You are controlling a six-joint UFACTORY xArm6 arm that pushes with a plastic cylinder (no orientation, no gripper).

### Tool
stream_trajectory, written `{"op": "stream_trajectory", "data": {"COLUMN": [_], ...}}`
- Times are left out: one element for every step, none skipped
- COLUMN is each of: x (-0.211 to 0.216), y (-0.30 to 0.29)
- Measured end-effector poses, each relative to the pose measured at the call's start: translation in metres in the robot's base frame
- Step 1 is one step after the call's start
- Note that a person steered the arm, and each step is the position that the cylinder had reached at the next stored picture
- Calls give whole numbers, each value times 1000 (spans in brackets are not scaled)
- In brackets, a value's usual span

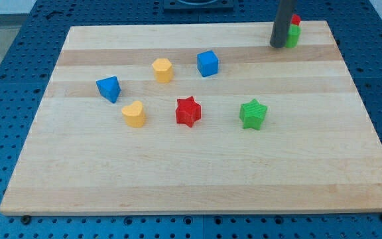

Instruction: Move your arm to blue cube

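Yellow heart (134, 114) sits nearest; my tip (278, 46), no fingers, half-hides red block (296, 20) and green block (293, 36).

One raised view faces the whole board (197, 179).

A blue triangular block (109, 88) lies at the left of the wooden tabletop (178, 179), with a yellow heart (134, 114) near it and a yellow block (162, 70) farther back. A red star (188, 111) sits mid-board, a green star (253, 113) to its right. Red (296, 20) and green (293, 36) blocks sit in the far right corner.

My tip (278, 46) sits well right of the cube (207, 63).
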State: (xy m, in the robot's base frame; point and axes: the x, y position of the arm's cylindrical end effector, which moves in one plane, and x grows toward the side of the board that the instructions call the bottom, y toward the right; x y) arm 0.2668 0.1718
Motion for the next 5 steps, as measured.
{"op": "stream_trajectory", "data": {"x": [2, 2, 17, 76, 114], "y": [7, 7, 7, -3, -66]}}
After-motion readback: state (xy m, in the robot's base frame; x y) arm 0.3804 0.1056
